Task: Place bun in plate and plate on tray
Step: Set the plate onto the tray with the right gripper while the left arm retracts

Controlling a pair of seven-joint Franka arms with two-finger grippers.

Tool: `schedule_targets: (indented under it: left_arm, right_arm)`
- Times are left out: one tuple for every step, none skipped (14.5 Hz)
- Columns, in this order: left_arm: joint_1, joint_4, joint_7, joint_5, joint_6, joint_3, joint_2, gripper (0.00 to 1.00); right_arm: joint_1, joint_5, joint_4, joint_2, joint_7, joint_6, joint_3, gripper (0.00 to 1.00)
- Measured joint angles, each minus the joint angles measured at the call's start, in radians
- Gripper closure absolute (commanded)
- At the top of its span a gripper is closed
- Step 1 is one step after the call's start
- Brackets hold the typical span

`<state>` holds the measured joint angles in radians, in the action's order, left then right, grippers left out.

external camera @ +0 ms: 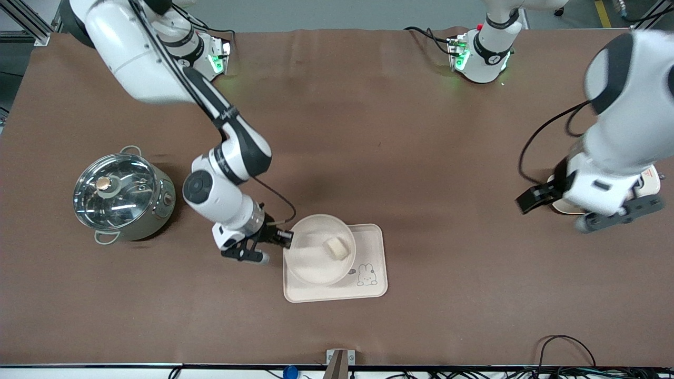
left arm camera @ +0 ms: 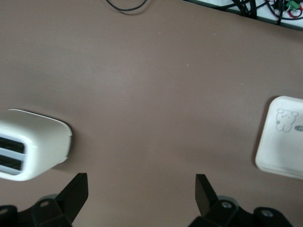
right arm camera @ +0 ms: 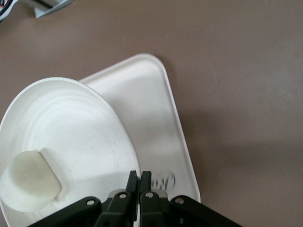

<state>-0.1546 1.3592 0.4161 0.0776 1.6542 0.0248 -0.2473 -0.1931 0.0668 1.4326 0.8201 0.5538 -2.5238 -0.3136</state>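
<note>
Bun (external camera: 337,247) lies in plate (external camera: 310,263), plate over tray (external camera: 375,255) with right claw (right arm camera: 138,182) pinching its rim (release apparently left); left claw (left arm camera: 142,189) moves spread over bare table (external camera: 368,131).

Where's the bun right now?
The bun lies in the plate, which the right claw grips by its rim over the tray.

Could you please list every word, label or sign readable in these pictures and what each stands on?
Tray: a small rabbit drawing with dark script beside it, too small to read.
Left arm's wrist: a red triangular warning sticker, its symbol unreadable.
Plate, bun, steel pot and white toaster: no text visible.
</note>
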Motion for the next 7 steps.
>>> schedule_targets:
  left_arm:
    - [0.019, 0.001, -0.057, -0.001, -0.035, 0.000, 0.032, 0.00]
    - [0.033, 0.005, -0.111, -0.002, -0.064, 0.000, 0.063, 0.00]
    - [0.042, 0.019, -0.155, -0.006, -0.085, 0.000, 0.098, 0.00]
    - [0.048, 0.044, -0.186, -0.014, -0.100, 0.000, 0.136, 0.00]
    - [0.057, 0.079, -0.216, -0.031, -0.111, 0.000, 0.177, 0.00]
    - [0.071, 0.122, -0.258, -0.055, -0.118, 0.000, 0.218, 0.00]
    - [0.087, 0.165, -0.301, -0.077, -0.121, 0.000, 0.256, 0.00]
  right_arm:
    - [-0.010, -0.004, -0.066, 0.055, 0.000, 0.002, 0.005, 1.00]
    - [-0.028, -0.005, -0.128, 0.108, 0.002, 0.002, 0.017, 1.00]
    - [-0.051, -0.005, -0.181, 0.152, 0.009, 0.002, 0.033, 1.00]
    - [-0.074, -0.006, -0.220, 0.186, 0.022, 0.002, 0.048, 1.00]
    - [-0.093, -0.007, -0.244, 0.206, 0.032, 0.002, 0.058, 1.00]
    - [-0.105, -0.011, -0.255, 0.217, 0.037, 0.002, 0.064, 1.00]
    - [-0.112, -0.018, -0.259, 0.221, 0.041, 0.003, 0.067, 1.00]
